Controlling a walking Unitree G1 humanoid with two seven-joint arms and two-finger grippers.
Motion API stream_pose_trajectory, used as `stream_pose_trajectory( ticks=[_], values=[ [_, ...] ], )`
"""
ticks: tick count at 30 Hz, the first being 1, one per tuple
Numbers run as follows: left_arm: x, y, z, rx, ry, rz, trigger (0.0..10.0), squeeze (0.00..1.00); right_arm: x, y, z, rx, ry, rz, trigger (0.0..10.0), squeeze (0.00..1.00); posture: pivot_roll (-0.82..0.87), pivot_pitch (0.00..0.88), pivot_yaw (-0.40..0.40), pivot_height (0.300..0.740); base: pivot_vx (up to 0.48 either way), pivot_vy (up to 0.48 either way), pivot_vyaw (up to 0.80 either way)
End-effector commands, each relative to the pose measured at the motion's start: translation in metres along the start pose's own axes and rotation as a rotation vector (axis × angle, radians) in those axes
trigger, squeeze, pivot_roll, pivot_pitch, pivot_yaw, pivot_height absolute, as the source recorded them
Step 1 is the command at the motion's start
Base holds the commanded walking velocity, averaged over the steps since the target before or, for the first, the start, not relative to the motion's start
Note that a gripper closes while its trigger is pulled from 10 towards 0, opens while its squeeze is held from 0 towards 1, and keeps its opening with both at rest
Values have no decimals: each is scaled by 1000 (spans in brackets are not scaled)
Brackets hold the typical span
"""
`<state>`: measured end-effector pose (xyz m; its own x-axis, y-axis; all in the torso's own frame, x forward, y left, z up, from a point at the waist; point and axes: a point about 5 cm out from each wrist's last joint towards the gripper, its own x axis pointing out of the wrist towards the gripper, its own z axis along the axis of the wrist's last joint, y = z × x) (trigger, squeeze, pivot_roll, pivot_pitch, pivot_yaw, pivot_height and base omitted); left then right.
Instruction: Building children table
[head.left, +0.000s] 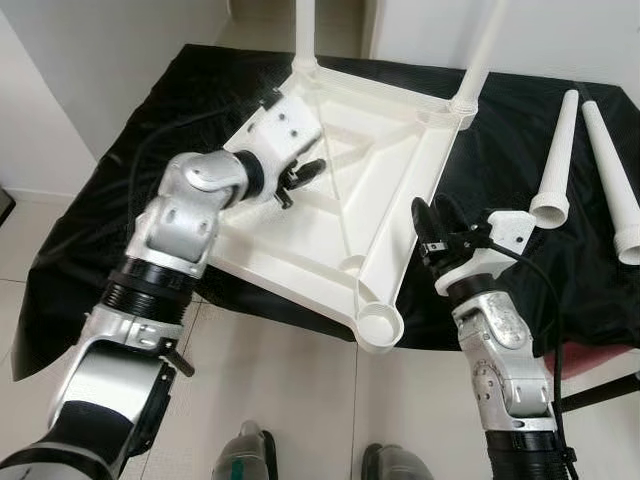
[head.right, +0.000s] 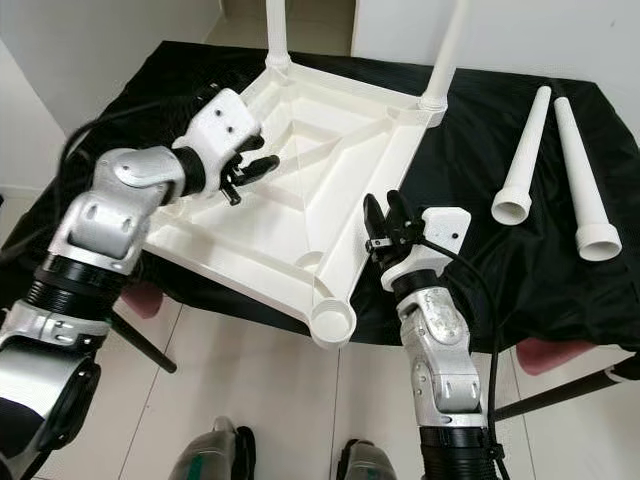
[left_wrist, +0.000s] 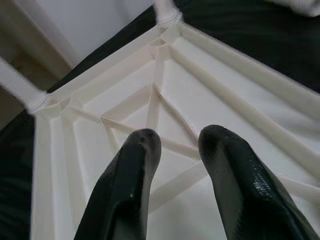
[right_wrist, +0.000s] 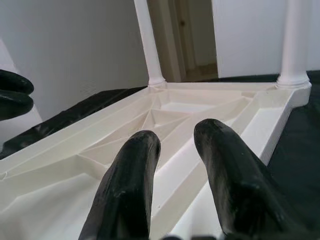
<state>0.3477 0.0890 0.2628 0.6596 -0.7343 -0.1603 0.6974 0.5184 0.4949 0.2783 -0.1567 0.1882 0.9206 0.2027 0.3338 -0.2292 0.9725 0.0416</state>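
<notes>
While both my pairs of fingers stand a little apart and hold nothing, my left gripper (head.left: 300, 180) hovers over the ribbed underside of the upturned tabletop (head.left: 340, 190), and my right gripper (head.left: 440, 222) sits just beside its right rail. That tabletop lies on a black cloth (head.left: 500, 130) over a low surface, with two legs already standing in the far sockets and the near corner socket (head.left: 379, 323) still open. Two loose legs (head.left: 600, 170) lie on the cloth to my right, well apart from my right gripper. I judge them light, stiff, smooth plastic, likely to slip, so I would grip mid-shaft. My left arm reaches forward with elbow bent; my right forearm rises nearly straight up
</notes>
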Motion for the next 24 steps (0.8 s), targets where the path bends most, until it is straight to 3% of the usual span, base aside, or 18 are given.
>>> stream_pose_trajectory(
  ticks=[1,3,4,5,7,13,16,24],
  values=[
    [-5,-16,-3,51,-21,-145,10000,0,2,-5,-1,-11,1,-2,10000,0,30,72,0,740,0,0,0],
    [-5,-16,-3,51,-21,-145,10000,0,2,-5,-1,-11,1,-2,10000,0,30,72,0,740,0,0,0],
    [-9,-32,-7,91,-20,-262,10000,0,4,-9,1,-22,-3,-1,10000,0,29,73,-2,740,0,0,0],
    [-9,-32,-7,91,-20,-262,10000,0,4,-9,1,-22,-3,-1,10000,0,29,73,-2,740,0,0,0],
    [-12,-53,-16,152,5,-393,10000,0,6,-14,3,-37,-9,-5,10000,0,27,78,-2,740,0,0,0],
    [-9,-62,-24,169,45,-423,10000,0,5,-16,4,-42,-11,-11,10000,0,19,87,2,740,0,0,0],
    [-3,-74,-37,180,105,-436,10000,0,3,-18,5,-49,-13,-22,10000,0,7,94,12,740,0,0,0],
    [3,-81,-53,188,173,-412,10000,0,1,-21,7,-53,-20,-36,10000,0,-6,99,17,740,0,0,0]
  ],
)
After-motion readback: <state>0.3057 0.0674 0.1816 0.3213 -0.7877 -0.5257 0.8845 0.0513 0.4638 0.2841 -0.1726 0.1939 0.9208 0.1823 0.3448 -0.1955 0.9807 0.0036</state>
